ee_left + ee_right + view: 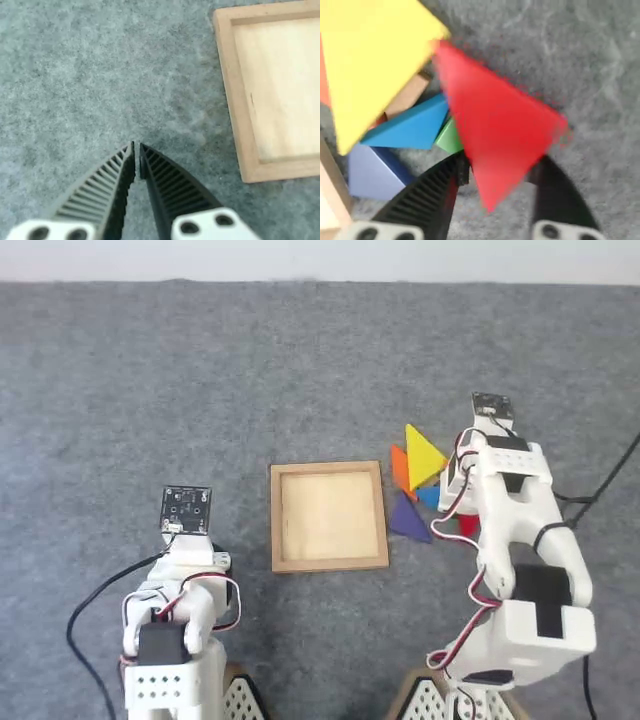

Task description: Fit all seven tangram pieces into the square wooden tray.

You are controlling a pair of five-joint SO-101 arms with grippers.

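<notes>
Right gripper closing on red triangle, just right of tray among loose pieces, tray lying to its left; left gripper, jaws together, off tray's left side.

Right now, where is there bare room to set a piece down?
The tray is bare inside; so is the mat between it and the left pincer. Crowded: pieces heaped right of the tray, where the right pincer is closing on the red triangle.

The counter is mottled grey; the tray is pale natural wood. Beside the tray: yellow triangle, orange piece, purple triangle, blue piece, red triangle, green piece. The left end effector and right end effector have black ribbed fingers.
</notes>
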